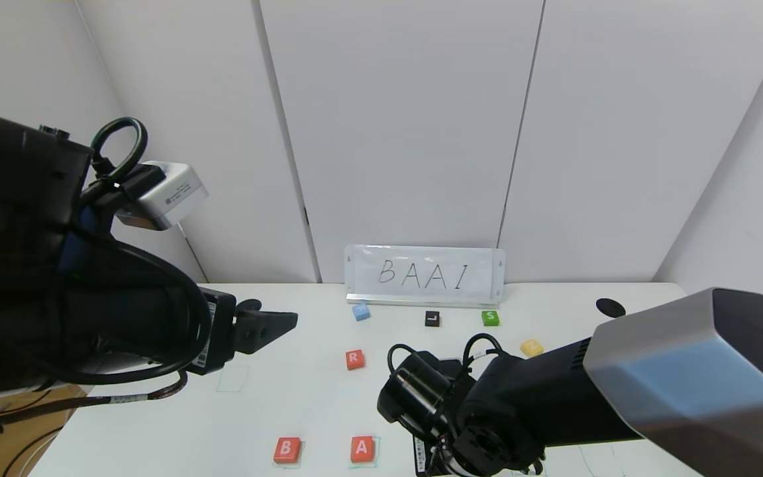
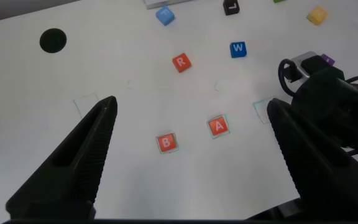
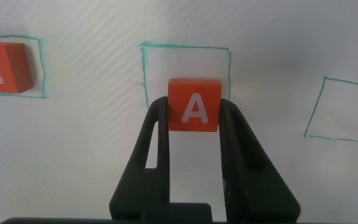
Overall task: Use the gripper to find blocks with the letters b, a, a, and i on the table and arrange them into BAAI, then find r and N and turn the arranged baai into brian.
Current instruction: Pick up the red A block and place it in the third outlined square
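Note:
My right gripper [image 3: 194,109] is shut on an orange-red A block [image 3: 194,104], held at the edge of a green drawn square [image 3: 185,48] on the table [image 1: 302,397]. Another A block [image 1: 362,448] and the B block [image 1: 287,450] lie in their own green squares to its left, near the front edge. The r block [image 1: 354,359] lies farther back. My left gripper [image 1: 269,329] hangs open high above the table's left side, and the B block [image 2: 166,142] shows between its fingers far below. A purple block [image 2: 327,60] peeks out beside the right arm, its letter hidden. No N block shows.
A BAAI sign [image 1: 424,275] stands at the back wall. In front of it lie a light blue block [image 1: 361,311], a black block [image 1: 432,318], a green S block [image 1: 490,318] and a yellow block [image 1: 531,347]. A blue W block [image 2: 238,49] and a black hole [image 1: 610,307] also show.

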`<state>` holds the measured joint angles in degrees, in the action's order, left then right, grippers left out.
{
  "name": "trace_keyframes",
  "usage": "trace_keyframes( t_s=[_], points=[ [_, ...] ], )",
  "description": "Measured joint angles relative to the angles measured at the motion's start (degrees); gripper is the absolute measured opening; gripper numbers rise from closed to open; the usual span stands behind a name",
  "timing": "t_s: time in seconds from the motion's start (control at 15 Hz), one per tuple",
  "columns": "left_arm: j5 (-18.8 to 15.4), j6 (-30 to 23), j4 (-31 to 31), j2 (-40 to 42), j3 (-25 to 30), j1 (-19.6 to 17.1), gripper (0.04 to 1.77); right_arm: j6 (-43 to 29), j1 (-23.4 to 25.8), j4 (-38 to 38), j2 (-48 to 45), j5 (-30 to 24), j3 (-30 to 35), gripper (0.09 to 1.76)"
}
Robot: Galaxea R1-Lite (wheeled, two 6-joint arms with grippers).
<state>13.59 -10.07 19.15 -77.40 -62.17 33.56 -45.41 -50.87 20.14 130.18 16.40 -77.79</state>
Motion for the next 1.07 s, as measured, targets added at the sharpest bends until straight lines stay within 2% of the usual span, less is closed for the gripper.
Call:
trace_keyframes(
  t_s=[1.07],
  points=[
    [0.0, 0.4, 0.0, 0.3, 0.4, 0.6, 1.72, -1.5, -0.5, -1.7, 1.3, 0.5, 0.2, 0.53]
  ],
)
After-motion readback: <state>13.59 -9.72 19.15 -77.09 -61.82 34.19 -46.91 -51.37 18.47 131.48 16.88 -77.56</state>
